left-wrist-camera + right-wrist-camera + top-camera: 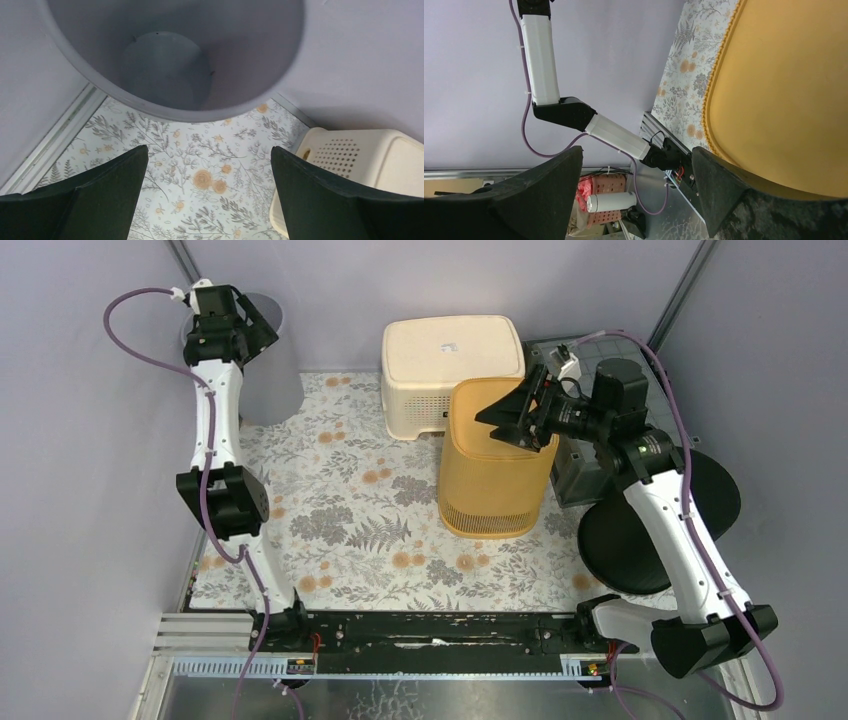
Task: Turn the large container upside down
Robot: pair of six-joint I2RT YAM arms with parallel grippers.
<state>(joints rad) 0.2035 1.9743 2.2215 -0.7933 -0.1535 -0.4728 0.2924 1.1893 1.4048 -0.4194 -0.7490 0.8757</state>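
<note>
A tall yellow plastic container (490,480) is seen standing on the floral-patterned desk (350,530), right of centre. A perforated band runs round its lower edge, and its upward face looks closed and flat. In the right wrist view its broad yellow surface (784,90) is shown with a beaded edge, the floral desk (684,75) lying beyond it.

The right hand (520,410) is held over the far right part of the container's top, turned on its side. Its fingers are spread wide in the right wrist view (636,152), and nothing is pinched between them. One finger is seen against the yellow surface; whether it touches cannot be told.

The left hand (255,325) is held at the far left corner, above the rim of a round grey plastic bin (270,390). Its fingers are fully spread (210,155) and nothing is gripped. The open mouth and inner wall of the grey bin (240,50) are seen from the left wrist, with the bottom visible inside.

A cream plastic basket with perforated sides (450,350) is placed at the far middle, solid face up, just behind the yellow container. It also appears at the right edge of the left wrist view (360,155). Two black round items (620,540) are found at the right edge of the desk.
</note>
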